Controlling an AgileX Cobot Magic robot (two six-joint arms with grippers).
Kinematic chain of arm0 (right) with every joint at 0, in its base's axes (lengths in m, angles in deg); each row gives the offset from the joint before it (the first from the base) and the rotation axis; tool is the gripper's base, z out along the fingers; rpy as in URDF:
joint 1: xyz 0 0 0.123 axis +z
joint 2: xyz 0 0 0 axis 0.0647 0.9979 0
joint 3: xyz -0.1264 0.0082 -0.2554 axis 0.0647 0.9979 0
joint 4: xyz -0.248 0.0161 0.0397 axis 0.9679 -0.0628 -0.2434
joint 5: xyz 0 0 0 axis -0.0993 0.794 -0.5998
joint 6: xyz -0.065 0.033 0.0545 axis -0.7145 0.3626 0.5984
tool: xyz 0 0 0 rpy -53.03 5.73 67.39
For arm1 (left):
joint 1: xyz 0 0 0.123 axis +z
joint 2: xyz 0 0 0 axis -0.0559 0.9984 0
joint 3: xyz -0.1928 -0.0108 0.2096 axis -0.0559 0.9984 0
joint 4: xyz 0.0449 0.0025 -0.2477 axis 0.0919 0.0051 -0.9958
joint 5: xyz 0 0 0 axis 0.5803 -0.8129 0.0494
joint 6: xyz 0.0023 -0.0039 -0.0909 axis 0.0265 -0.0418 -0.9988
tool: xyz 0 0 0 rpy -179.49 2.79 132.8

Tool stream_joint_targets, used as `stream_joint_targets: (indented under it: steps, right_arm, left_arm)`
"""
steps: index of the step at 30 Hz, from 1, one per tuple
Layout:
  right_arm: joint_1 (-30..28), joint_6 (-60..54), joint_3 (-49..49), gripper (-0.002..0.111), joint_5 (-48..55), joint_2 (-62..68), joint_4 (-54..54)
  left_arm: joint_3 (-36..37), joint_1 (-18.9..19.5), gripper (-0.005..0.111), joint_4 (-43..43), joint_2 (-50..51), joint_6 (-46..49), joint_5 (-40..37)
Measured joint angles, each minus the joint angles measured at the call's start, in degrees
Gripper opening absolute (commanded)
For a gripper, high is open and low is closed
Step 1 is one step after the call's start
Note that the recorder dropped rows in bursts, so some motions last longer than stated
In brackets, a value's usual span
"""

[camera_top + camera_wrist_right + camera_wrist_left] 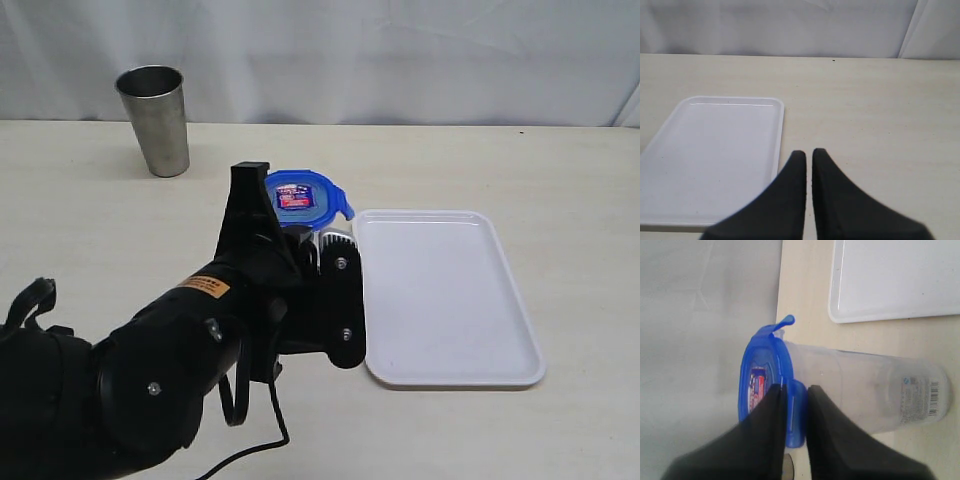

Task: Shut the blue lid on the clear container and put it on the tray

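Observation:
The clear container [875,390] stands upright on the table just left of the white tray [450,300], mostly hidden behind my left arm in the exterior view. The blue lid [300,195] sits on its mouth, sticker up. My left gripper [796,387] reaches it from the near side, its jaws close together with one lid flap [797,415] filling the gap between them. Another flap [785,322] sticks outward, unlatched. My right gripper [809,151] is shut and empty, hovering over bare table beside the tray [710,150]; it does not show in the exterior view.
An opaque steel cup [155,120] stands at the back left of the table. A white curtain hangs behind the table's far edge. The tray [900,285] holds nothing.

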Motion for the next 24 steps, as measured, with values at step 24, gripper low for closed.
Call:
stream_joint_targets:
  steps: [24]
  right_arm:
    - [0.0, 0.0, 0.0, 0.004, 0.0, 0.0, 0.0]
  left_arm:
    - [0.0, 0.0, 0.057, -10.8, 0.0, 0.0, 2.1]
